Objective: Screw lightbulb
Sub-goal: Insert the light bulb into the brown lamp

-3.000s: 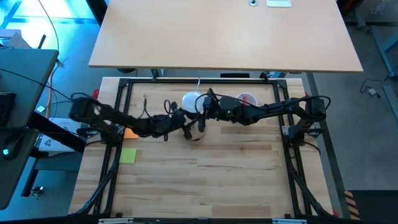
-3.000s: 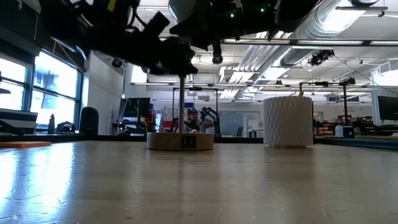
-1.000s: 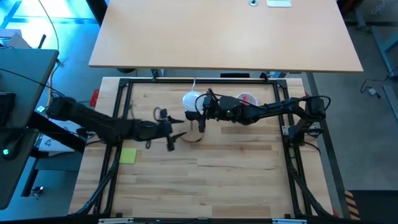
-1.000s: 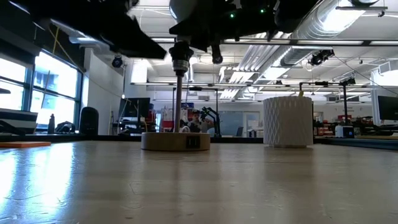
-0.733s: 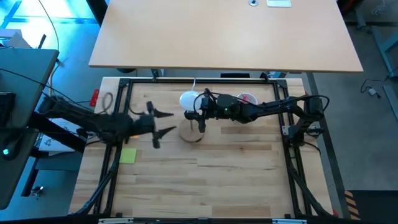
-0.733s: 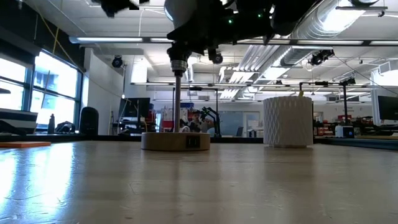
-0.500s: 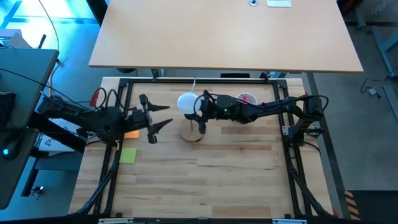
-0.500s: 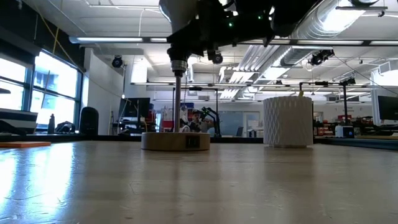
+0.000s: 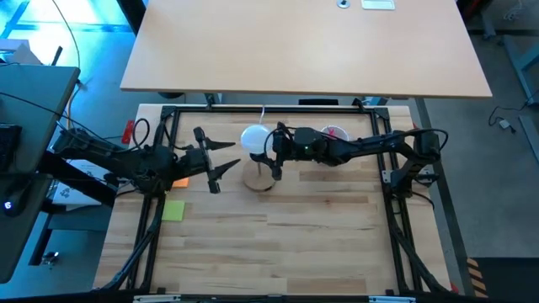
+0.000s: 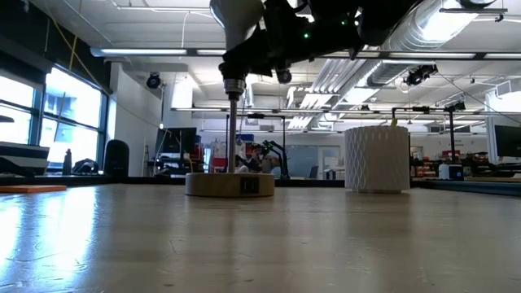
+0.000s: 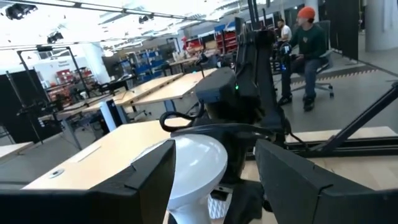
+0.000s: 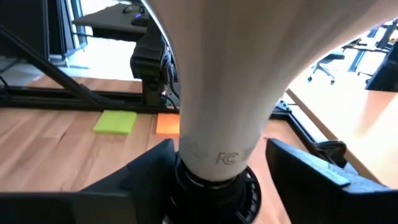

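The white lightbulb (image 9: 253, 137) stands upright, globe up, on the black-topped stem (image 10: 233, 130) of the round wooden disc (image 9: 259, 179). Its narrow neck (image 10: 233, 85) meets the black socket (image 12: 217, 188). My right gripper (image 9: 272, 158) reaches in from the table's right and is opening around the bulb. My left gripper (image 9: 212, 160) is open and empty, left of the bulb and apart from it. In the left wrist view its two fingers (image 11: 143, 186) frame the bulb (image 11: 196, 165) at a distance. My right gripper has the lightbulb's tapering lower part (image 12: 219, 140), just above the socket, between its two open fingers (image 12: 146, 177). The fingers come level from the table's right side and lie across the bulb. The bulb stands upright with its neck on the stem's top.
A white latticed cup (image 10: 376, 159) with pink items (image 9: 335, 135) stands to the right of the lamp at the far side. A green note (image 9: 174, 210) and an orange one (image 9: 178, 180) lie at the left. The near half of the wooden table (image 9: 286, 252) lies in front.
My left gripper has drawn back from the lamp toward the table's left edge and risen out of the low view, staying open. My right gripper is opening around the bulb on the stem.
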Controlling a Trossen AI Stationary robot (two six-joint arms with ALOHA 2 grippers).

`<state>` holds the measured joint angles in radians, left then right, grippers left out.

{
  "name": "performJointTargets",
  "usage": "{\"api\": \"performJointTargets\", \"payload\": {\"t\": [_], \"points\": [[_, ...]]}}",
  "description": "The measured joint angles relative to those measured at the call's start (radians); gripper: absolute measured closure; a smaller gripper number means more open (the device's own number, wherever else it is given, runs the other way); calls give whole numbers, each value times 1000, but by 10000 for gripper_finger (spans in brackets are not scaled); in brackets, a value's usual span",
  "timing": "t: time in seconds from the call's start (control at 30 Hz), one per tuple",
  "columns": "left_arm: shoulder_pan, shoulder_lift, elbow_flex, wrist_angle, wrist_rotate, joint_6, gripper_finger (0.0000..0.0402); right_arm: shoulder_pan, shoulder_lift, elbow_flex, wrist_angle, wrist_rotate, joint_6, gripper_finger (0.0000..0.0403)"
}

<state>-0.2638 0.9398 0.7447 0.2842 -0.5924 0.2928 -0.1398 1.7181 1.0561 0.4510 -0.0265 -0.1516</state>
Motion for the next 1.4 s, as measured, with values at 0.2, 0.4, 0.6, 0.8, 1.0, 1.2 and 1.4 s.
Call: {"api": "performJointTargets", "payload": {"t": [0.2,0.4,0.6,0.8,1.0,1.2,1.4], "points": [[0,1,0,-4,0,-3,189,-4,-47,-1,-82,0,-11,135],[0,1,0,-3,0,-3,188,-17,-105,0,-164,0,-15,135],[-17,-1,0,-10,-55,8,188,-30,-173,1,-310,14,-47,135],[-71,-1,0,-48,-141,37,206,-46,-272,-3,-471,230,-47,135],[-74,58,-103,71,-151,4,284,-92,-334,-267,-38,295,129,137],[-99,104,-143,348,-150,139,366,-118,-257,-474,680,86,269,210],[-54,159,-142,501,-85,222,397,-123,-165,-325,654,-87,286,377]]}}
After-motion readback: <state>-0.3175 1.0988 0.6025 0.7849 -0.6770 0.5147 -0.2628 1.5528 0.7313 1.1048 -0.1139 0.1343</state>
